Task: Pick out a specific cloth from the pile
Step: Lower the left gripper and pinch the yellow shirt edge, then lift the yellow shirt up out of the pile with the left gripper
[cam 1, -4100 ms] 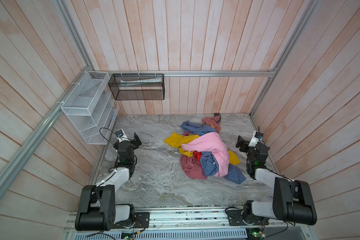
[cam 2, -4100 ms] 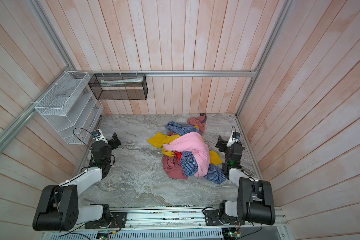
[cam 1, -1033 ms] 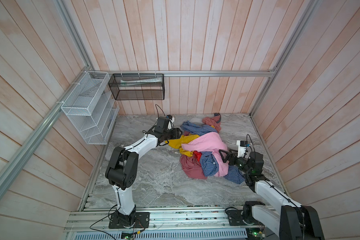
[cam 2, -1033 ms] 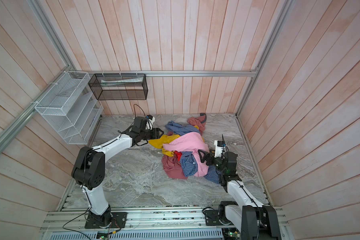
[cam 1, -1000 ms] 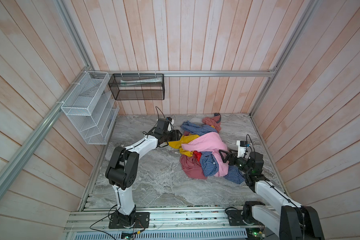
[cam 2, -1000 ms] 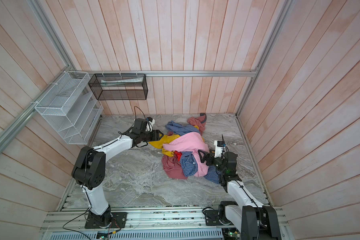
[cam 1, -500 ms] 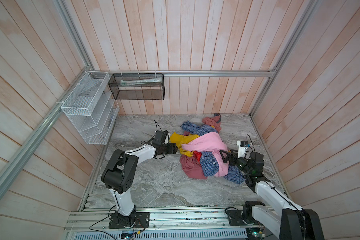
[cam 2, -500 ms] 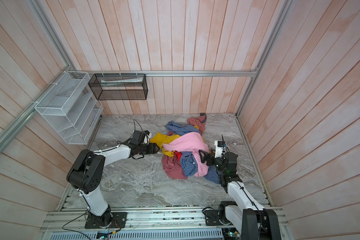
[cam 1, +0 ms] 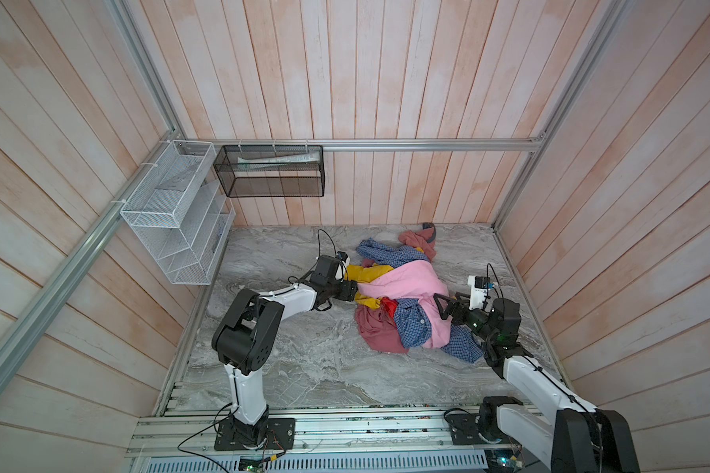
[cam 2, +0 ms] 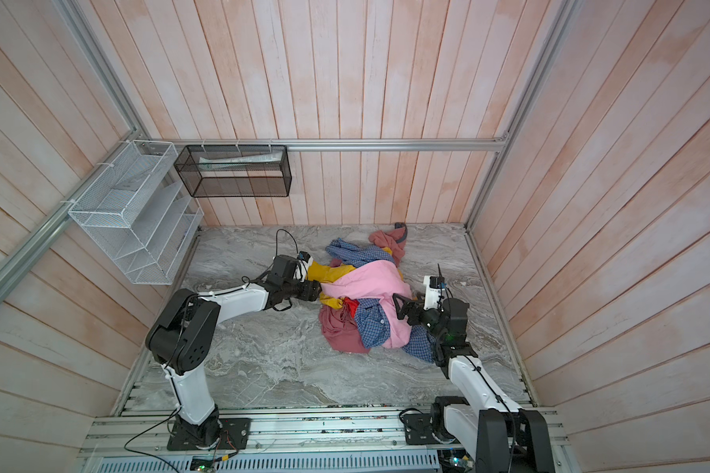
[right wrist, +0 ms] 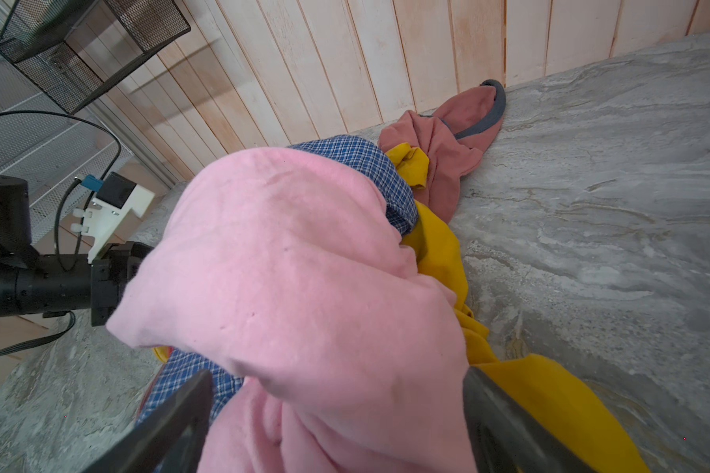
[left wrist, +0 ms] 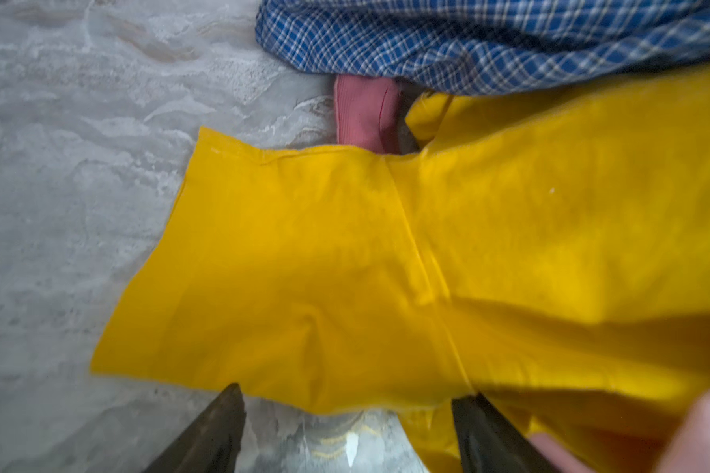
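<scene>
Though pile part-hides cloth — wrist-view clear

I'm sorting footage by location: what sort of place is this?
Probably a robot test cell, not a home: plank walls framed by aluminium rail, a left arm and right arm bolted to a slotted base, and a pile of garments on a marble-look tabletop.

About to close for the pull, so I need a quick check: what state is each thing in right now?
yellow cloth: one corner flat on the table, rest under the pile
pink garment: bunched on top
left gripper: open, fingers at the yellow cloth's edge
right gripper: open, fingers flanking the pink garment
</scene>
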Motion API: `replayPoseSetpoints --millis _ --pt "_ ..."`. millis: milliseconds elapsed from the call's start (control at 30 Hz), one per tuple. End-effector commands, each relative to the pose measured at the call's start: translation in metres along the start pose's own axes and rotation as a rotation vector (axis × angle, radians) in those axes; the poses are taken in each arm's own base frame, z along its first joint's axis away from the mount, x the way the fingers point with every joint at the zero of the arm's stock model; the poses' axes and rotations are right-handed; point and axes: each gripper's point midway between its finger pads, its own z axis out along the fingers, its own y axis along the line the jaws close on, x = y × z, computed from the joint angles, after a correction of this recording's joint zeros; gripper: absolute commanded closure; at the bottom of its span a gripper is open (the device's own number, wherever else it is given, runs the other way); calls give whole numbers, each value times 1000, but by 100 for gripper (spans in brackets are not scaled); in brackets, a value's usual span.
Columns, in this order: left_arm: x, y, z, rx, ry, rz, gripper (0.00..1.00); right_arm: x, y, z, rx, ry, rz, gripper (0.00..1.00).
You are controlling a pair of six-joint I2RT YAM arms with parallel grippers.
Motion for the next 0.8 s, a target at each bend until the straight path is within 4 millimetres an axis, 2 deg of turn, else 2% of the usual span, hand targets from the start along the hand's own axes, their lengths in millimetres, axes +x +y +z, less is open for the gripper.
replayPoseSetpoints --millis 0,67,167,233,300,367,433,533,700,767 --pt "-18 -8 11 24 -68 111 23 -15 5 5 -13 -23 -21 2" --pt "-21 -14 14 55 -73 122 29 -18 8 8 -24 -28 -36 2" --pt "-27 -16 15 60 -86 122 52 -12 13 19 -33 -16 -50 2" --pt "-36 -18 8 61 -112 122 72 -3 16 28 -50 10 -66 2" --pt "-48 -21 -4 63 -148 134 85 6 13 38 -50 43 -58 2" --pt "-63 -25 -18 64 -188 154 93 9 4 46 -24 52 -42 7" --pt "-77 -29 -33 63 -219 171 99 10 -3 51 1 42 -10 10" --pt "-98 -34 -57 58 -265 192 100 11 -3 59 -12 61 21 14" --pt "-138 -43 -105 40 -378 212 100 15 -8 58 13 48 63 36" --pt "-153 -46 -123 35 -416 215 100 15 -7 54 14 35 71 36"
